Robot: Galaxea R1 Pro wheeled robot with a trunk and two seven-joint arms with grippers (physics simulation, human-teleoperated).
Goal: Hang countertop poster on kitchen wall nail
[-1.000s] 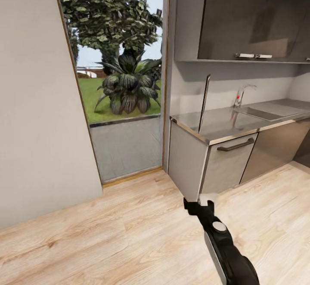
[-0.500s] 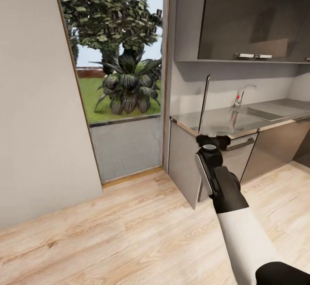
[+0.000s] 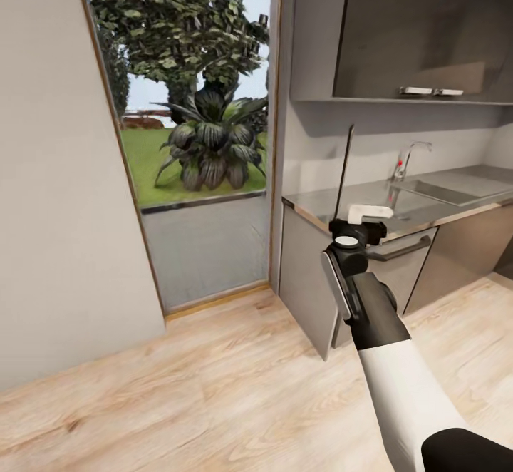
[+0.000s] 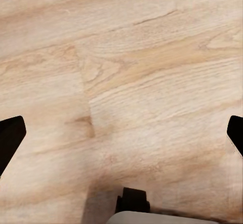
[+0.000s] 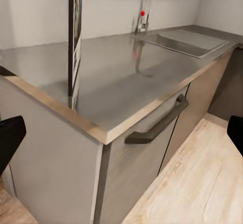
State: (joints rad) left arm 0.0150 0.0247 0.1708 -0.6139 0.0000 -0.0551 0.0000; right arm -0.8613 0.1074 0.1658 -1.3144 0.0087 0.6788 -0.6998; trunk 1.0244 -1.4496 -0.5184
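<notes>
The poster (image 3: 346, 172) stands upright and edge-on as a dark slat near the left end of the grey kitchen countertop (image 3: 427, 204). In the right wrist view the poster (image 5: 74, 36) shows a sliver of colourful art, rising from the countertop (image 5: 116, 77). My right gripper (image 3: 358, 224) is raised at the counter's front edge, just in front of and below the poster, not touching it. Its fingers (image 5: 10, 138) stand wide apart around nothing, so the right gripper (image 5: 121, 135) is open. My left gripper (image 4: 121, 135) is open too, facing the wooden floor (image 4: 131, 72).
A steel sink (image 3: 445, 188) and slim tap (image 3: 410, 158) lie further right along the counter. A drawer handle (image 3: 399, 249) sits under the counter edge. Dark upper cabinets (image 3: 427, 30) hang above. A tall glass opening to the garden (image 3: 199, 137) and a plain wall (image 3: 57, 172) are to the left.
My right arm has risen from near the floor to counter height and now sits just before the poster. The head view has shifted slightly, so the camera moved.
</notes>
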